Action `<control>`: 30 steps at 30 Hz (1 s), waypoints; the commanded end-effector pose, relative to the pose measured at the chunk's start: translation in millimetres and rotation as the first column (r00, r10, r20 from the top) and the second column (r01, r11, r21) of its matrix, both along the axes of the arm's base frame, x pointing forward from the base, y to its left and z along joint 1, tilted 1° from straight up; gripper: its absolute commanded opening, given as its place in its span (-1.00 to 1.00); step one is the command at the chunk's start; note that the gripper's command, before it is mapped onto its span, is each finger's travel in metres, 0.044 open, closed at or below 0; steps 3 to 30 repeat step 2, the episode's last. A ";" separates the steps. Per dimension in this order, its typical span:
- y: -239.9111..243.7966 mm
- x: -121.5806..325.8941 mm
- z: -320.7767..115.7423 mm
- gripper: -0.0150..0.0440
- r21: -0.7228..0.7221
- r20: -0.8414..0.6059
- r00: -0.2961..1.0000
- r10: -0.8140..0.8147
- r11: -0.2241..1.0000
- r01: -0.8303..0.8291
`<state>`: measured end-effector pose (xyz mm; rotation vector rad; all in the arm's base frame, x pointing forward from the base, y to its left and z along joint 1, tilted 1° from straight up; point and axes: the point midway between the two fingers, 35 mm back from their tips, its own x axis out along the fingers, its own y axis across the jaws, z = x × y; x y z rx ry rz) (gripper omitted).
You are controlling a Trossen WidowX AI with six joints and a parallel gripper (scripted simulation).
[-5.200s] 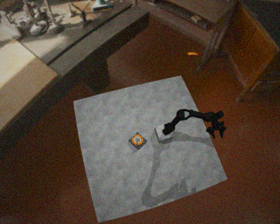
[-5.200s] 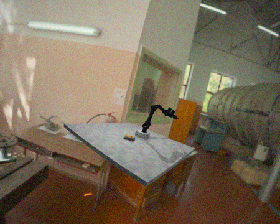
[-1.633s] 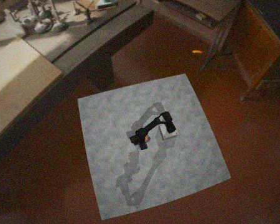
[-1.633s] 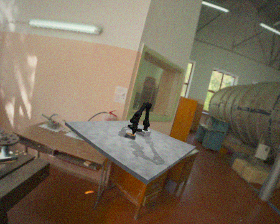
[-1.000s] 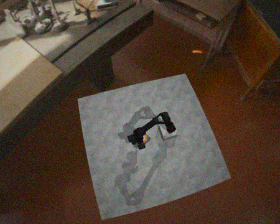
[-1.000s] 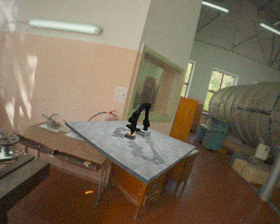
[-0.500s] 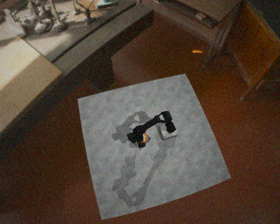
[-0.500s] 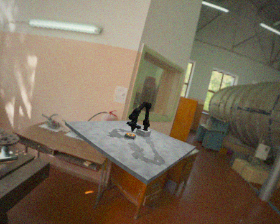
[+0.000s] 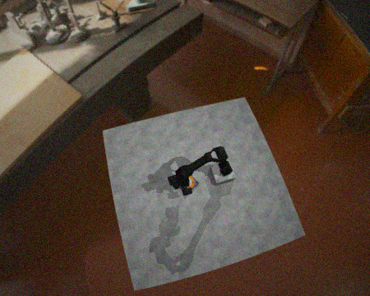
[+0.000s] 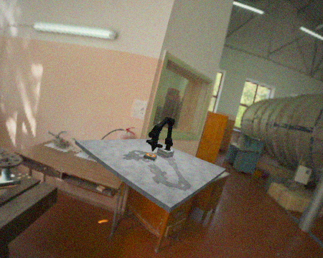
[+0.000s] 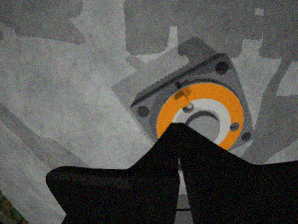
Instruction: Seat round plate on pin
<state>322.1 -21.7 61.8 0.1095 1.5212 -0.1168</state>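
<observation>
The round plate (image 11: 210, 91) (image 9: 191, 182) (image 10: 152, 156) has an orange outer ring and a white inner ring around the grey post (image 11: 206, 128). It sits on the dark grey base (image 11: 205, 72). In the wrist view a darker orange tab (image 11: 182, 94) is at its upper left. The hole (image 11: 188, 107) beside the tab has a light spot in it; whether this is the pin, and whether the plate lies fully flat, I cannot tell. My gripper (image 11: 176, 128) (image 10: 153, 149) is shut and empty. It hangs above the plate, covers its lower left part in the wrist view, and shows no clear contact.
The base has dark corner holes, one (image 11: 143, 111) at left and one (image 11: 221, 67) at top. My arm's light mount (image 9: 224, 178) (image 10: 165, 153) stands near the plate on the grey table top (image 9: 255, 214) (image 10: 133, 175). Arm shadows fall across the table.
</observation>
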 end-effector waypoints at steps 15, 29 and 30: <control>0.0 -0.5 -1.1 -0.49 0.000 -0.003 1.000 0.000 1.000 0.000; 0.0 -0.5 -1.1 -0.49 0.000 -0.003 1.000 0.000 1.000 0.000; 0.0 -0.5 -1.1 -0.49 0.000 -0.003 1.000 0.000 1.000 0.000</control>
